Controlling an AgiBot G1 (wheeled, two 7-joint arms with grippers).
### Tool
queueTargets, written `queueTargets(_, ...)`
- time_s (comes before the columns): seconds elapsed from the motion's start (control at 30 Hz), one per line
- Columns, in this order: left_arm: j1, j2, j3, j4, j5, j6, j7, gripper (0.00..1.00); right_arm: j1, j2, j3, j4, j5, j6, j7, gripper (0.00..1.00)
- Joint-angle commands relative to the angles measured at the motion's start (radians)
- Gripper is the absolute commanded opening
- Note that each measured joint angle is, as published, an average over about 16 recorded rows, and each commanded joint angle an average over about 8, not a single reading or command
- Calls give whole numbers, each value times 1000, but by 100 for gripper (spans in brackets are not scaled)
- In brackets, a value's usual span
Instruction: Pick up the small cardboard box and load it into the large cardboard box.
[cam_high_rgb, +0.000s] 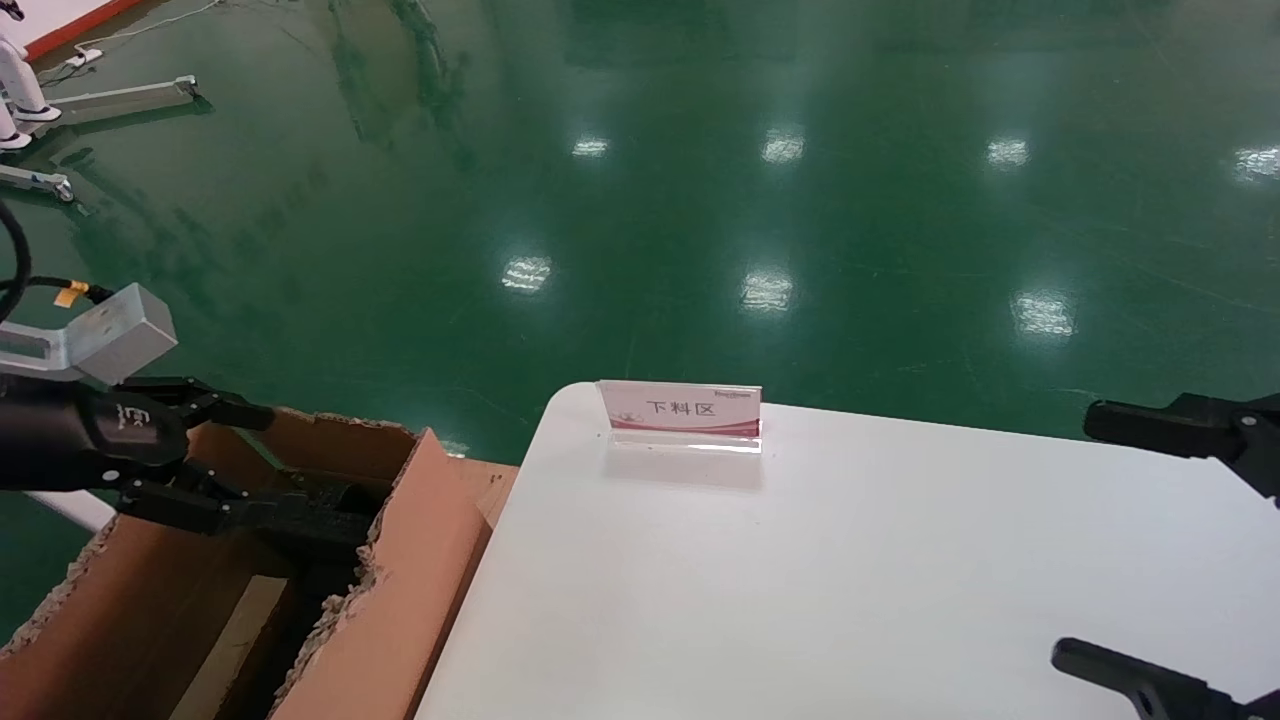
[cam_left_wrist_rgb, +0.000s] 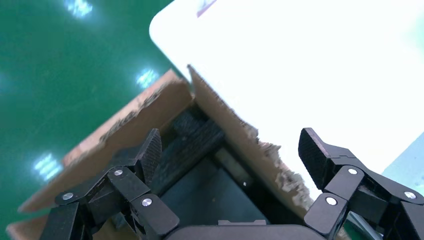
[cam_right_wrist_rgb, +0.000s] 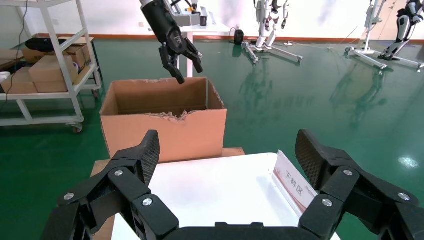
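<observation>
Left gripper (cam_high_rgb: 240, 465) hangs over the open top of the large cardboard box (cam_high_rgb: 400, 560), fingers spread, holding nothing. That box sits off the white table's (cam_high_rgb: 850, 580) left edge. Sign stand (cam_high_rgb: 682, 413) at the table's far edge. Right gripper (cam_high_rgb: 1130, 550) over the right edge, fingers apart. Small cardboard box not visible on the table.

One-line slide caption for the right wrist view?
Open left gripper hovers above the large cardboard box; open right gripper over white table near sign.
</observation>
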Motion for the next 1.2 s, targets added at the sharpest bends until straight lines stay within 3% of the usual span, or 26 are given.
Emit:
queueTargets(0.03,-5,-16,-10,-9,-15,8,29,100,0,0,0,0,0,0,0,100)
queueTargets(0.27,32,2,-55,-15,-12,7,23,100,0,0,0,0,0,0,0,100)
queueTargets(1.2,293,91,-366,-75,-58,20,51,100,0,0,0,0,0,0,0,100)
